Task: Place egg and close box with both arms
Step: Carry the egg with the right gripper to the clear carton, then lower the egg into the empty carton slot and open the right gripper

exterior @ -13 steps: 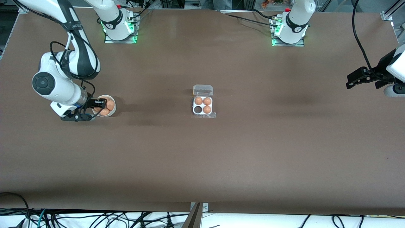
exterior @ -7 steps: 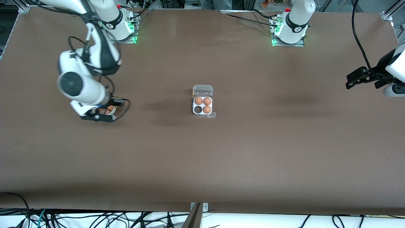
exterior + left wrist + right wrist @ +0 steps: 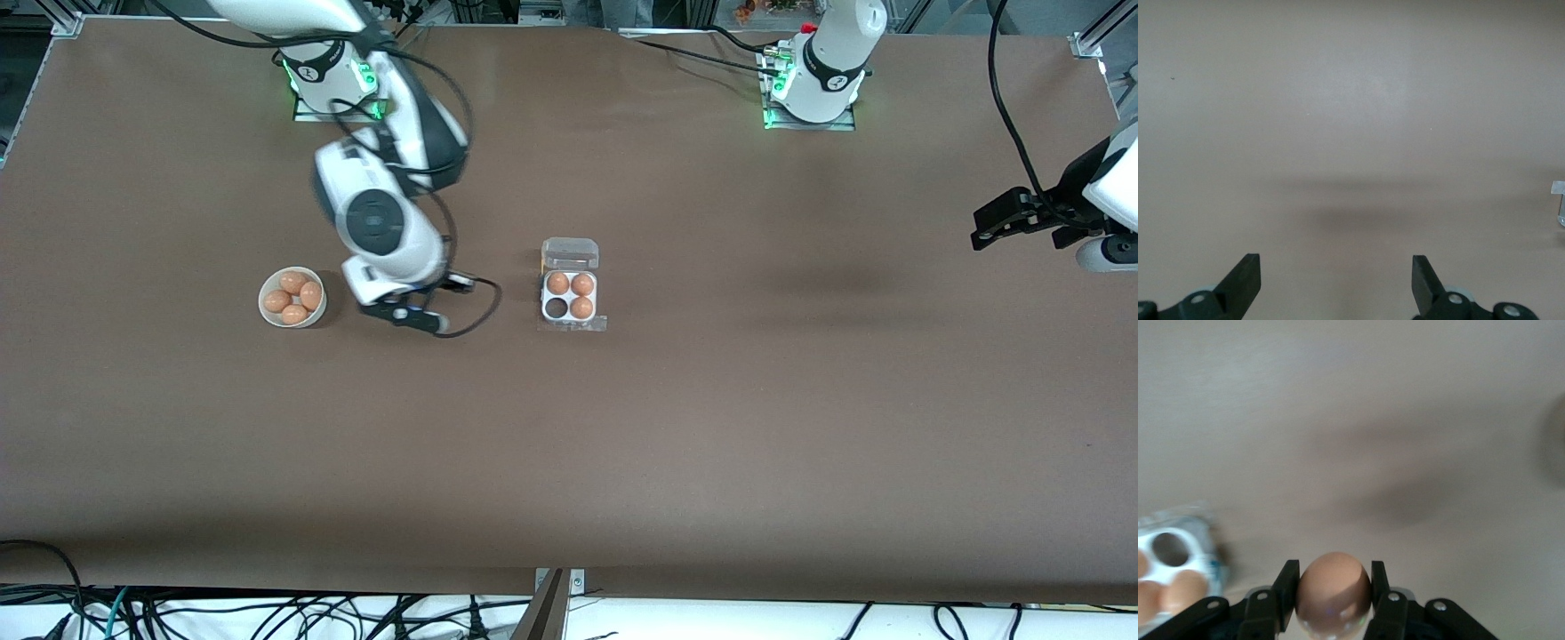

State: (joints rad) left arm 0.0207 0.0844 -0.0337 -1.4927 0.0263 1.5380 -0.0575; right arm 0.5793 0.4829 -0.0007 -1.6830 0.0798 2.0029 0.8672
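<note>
The brown table (image 3: 676, 427) lies mostly bare: the broad stretch toward the front camera's edge carries nothing, and so does the ground between the box and the left arm's end.

The right gripper (image 3: 1334, 590) hangs over the table between the bowl (image 3: 292, 298) and the box (image 3: 570, 295), well in from every edge. Its fingers (image 3: 1286, 583) are clamped on a brown egg (image 3: 1333, 587), one on each side of the shell; in the front view the arm's own wrist hides the egg, so the grip shows only in the right wrist view. A loop of black cable (image 3: 476, 311) trails from the wrist toward the box.

The left gripper (image 3: 1000, 222) waits over the left arm's end of the table, near that edge, its fingers (image 3: 1245, 277) spread wide with nothing between them and only bare surface below.

The box sits near the middle of the table, its clear lid (image 3: 570, 252) thrown back on the side toward the robots' bases. Three cells hold brown eggs; the fourth cell (image 3: 556, 308), at the corner nearer the front camera and the bowl, is empty and dark. The white bowl stands toward the right arm's end, apart from the box, and seems to hold four brown eggs, though they crowd together.
</note>
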